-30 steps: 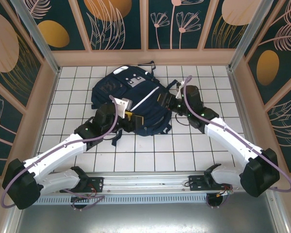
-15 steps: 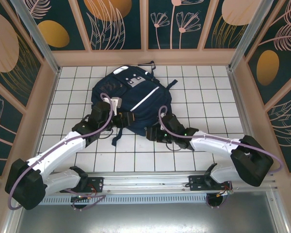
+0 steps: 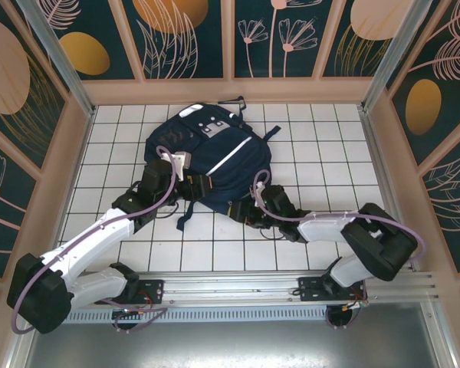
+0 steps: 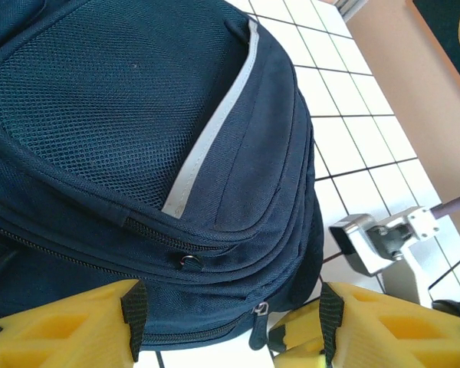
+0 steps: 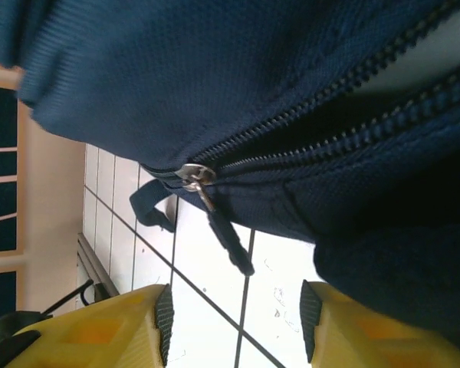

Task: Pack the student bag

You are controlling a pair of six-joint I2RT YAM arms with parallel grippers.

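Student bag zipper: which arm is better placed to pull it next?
Right, probably: the right gripper, open, has a dangling zipper pull centred just ahead; the left gripper faces a corner of the student bag.

Surface (image 3: 322, 153): white square tiles with dark grout, spreading on every side of the left pincer (image 3: 205, 184).
Back wall (image 3: 192, 38), beyond the pincer: dark teal panels with gold discs and pale line-drawn flowers, framed in peach-toned wood.
Side walls (image 3: 23, 115), to either side of it: the same panels.
Corner posts (image 3: 54, 54): two, bare aluminium.
Rail (image 3: 238, 285), behind the pincer at the near edge: aluminium.
Light: even, with soft shadows.
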